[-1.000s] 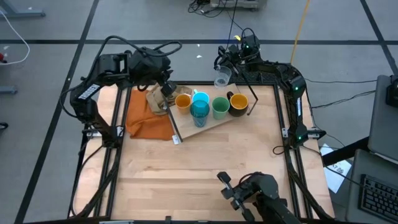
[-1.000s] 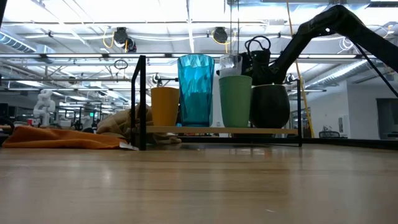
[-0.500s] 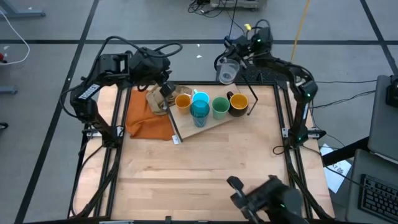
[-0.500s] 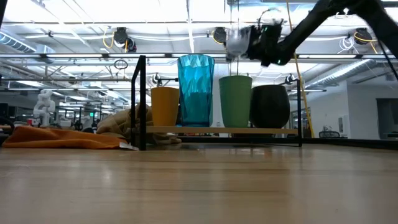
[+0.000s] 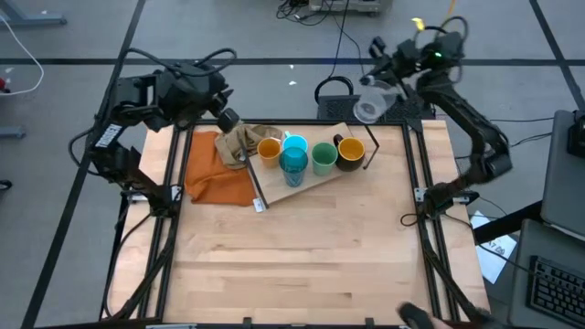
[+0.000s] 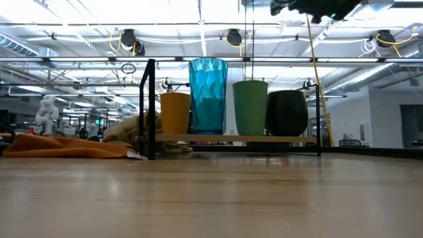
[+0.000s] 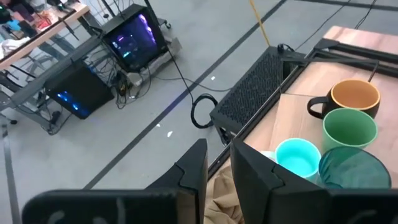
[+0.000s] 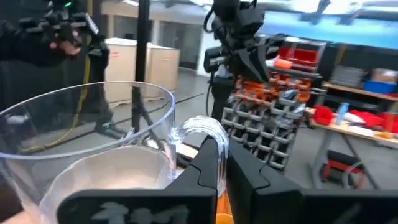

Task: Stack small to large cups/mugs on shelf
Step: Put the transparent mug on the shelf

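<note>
Seen from above, the right gripper (image 5: 384, 84) is raised past the far edge of the table (image 5: 302, 256), its fingers clamped on the handle of the clear glass (image 5: 368, 108), which hangs just below and to the inner side of it. Nearer the table's middle than that gripper, the shelf (image 5: 315, 182) carries a row: orange cup (image 5: 269, 149), light-blue mug (image 5: 294, 143), teal tumbler (image 5: 293, 165), green cup (image 5: 324, 158) and black mug (image 5: 350, 153). The left gripper (image 5: 228, 120) hovers beside the orange cup's end of the row, over a crumpled tan rag (image 5: 239, 143) and an orange cloth (image 5: 218, 174), holding nothing visible. The level view shows the four front vessels standing upright on the shelf, with the right arm only a dark shape high above them. The left wrist view shows its fingers (image 7: 255, 176) nearly together with nothing seen between them, and the cups off to the right. The right wrist view shows the glass pinched by its handle, tipped toward the camera. The step in hand looks to be carrying the glass; next it must come down upright into a free spot in the row by size, without knocking its neighbours.
</note>
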